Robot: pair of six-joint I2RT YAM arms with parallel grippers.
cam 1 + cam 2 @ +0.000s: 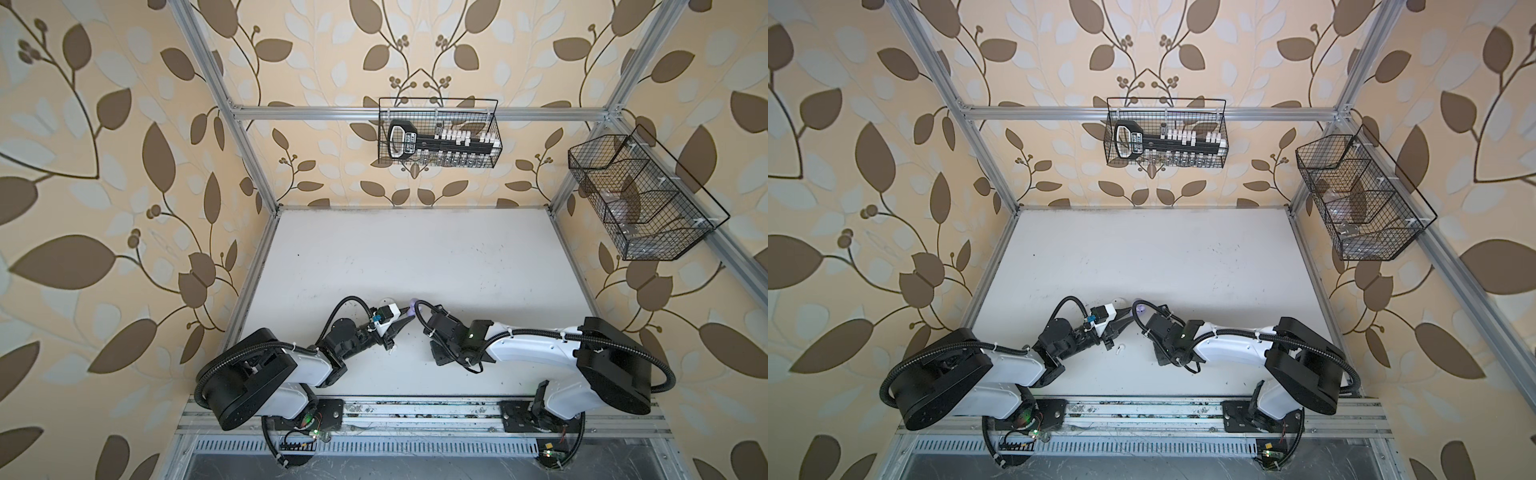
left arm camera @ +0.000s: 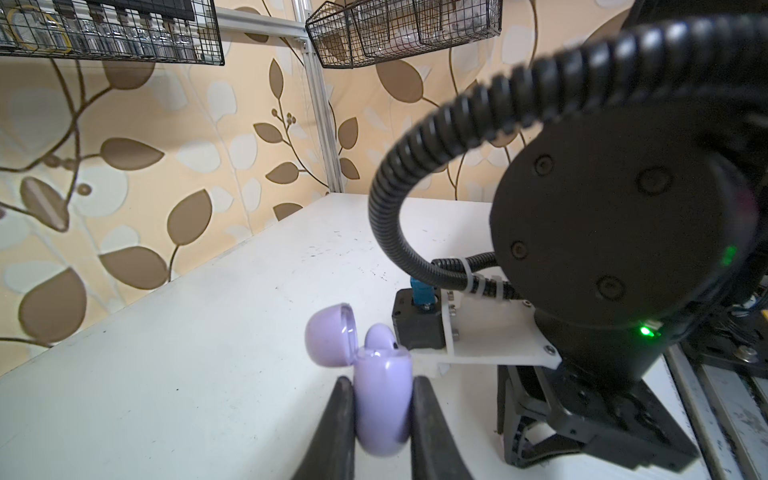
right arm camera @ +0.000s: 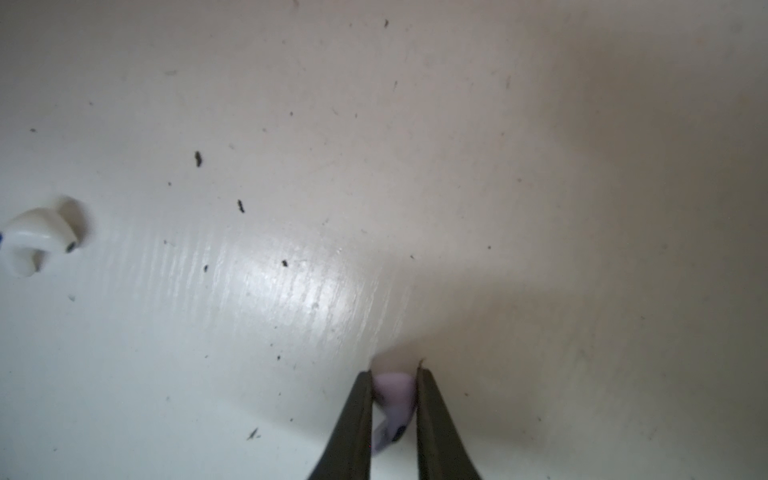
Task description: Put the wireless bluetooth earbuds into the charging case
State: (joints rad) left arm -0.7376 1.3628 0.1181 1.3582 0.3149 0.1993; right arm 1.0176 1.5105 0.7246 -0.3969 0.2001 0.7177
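Clamping lilac case (image 2: 382, 409), left tool (image 2: 382, 380), right tool (image 3: 395, 370) pinching earbud (image 3: 395, 392), speckled table (image 1: 415, 257), leafy wallpaper (image 1: 104, 166)

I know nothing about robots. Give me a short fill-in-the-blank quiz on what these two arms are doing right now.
1. The left gripper is clamped on a charging case whose lid stands ____.
2. The right gripper pinches a small earbud coloured ____.
3. The loose earbud lying on the table is ____.

Missing words: open; lavender; white.

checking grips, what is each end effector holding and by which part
Left end effector: lavender charging case, by the sides of its base. Right end effector: lavender earbud, across its body.
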